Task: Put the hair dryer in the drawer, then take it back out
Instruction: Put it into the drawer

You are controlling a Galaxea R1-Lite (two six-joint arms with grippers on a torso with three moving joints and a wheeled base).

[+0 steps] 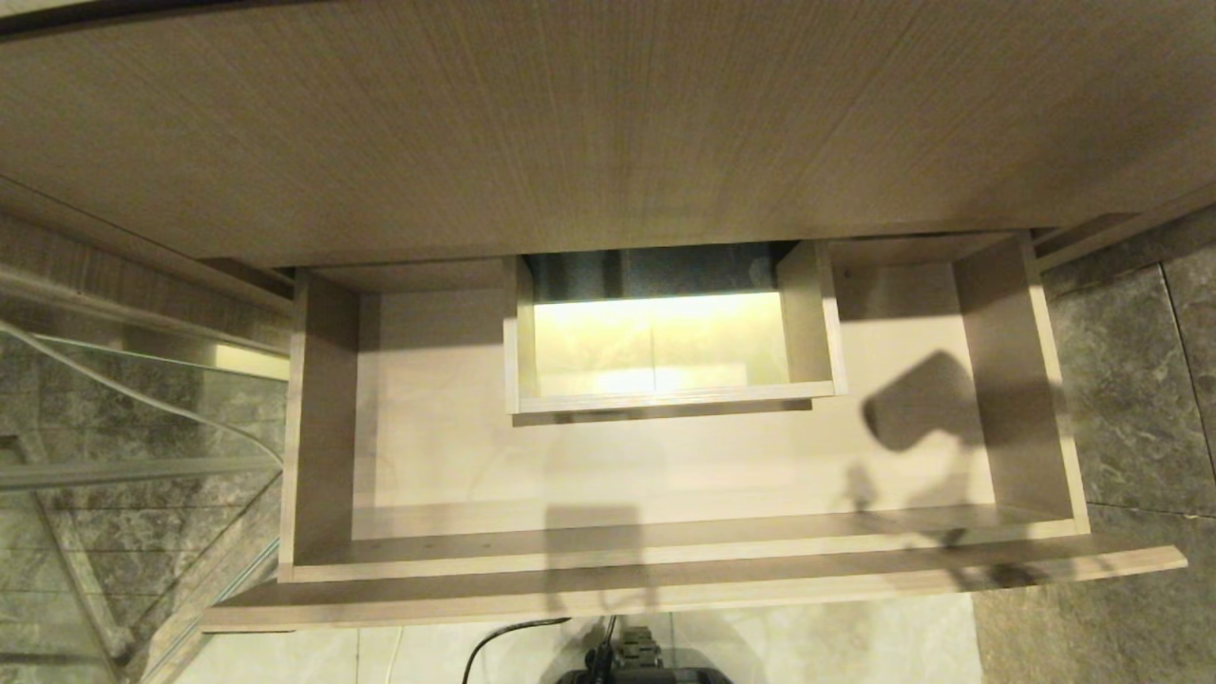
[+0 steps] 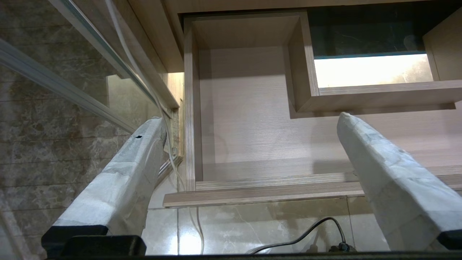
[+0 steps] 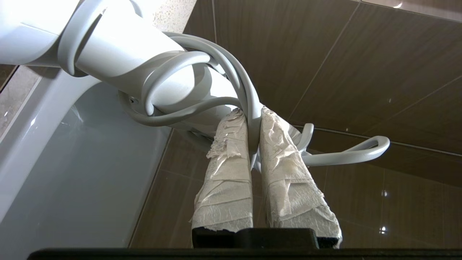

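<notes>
The drawer (image 1: 665, 551) stands pulled out, a wide light wood-grain box with nothing lying on its floor and a boxed cut-out (image 1: 817, 323) at mid-back. A shadow shaped like the dryer falls on its right part. Neither gripper shows in the head view. In the right wrist view the white hair dryer (image 3: 119, 47) hangs in the air with its grey cord (image 3: 173, 68) wound round the body. My right gripper (image 3: 252, 112) is shut on a loop of that cord. In the left wrist view my left gripper (image 2: 249, 117) stands open and holds nothing, over the drawer's (image 2: 252, 195) front left corner.
A tall wood-grain panel (image 1: 608, 123) rises behind the drawer. A glass pane (image 1: 123, 427) stands to the left. A black cable (image 1: 513, 632) lies on the pale floor tiles before the drawer front. A white basin edge (image 3: 72, 162) and brown wall tiles (image 3: 361, 65) lie behind the dryer.
</notes>
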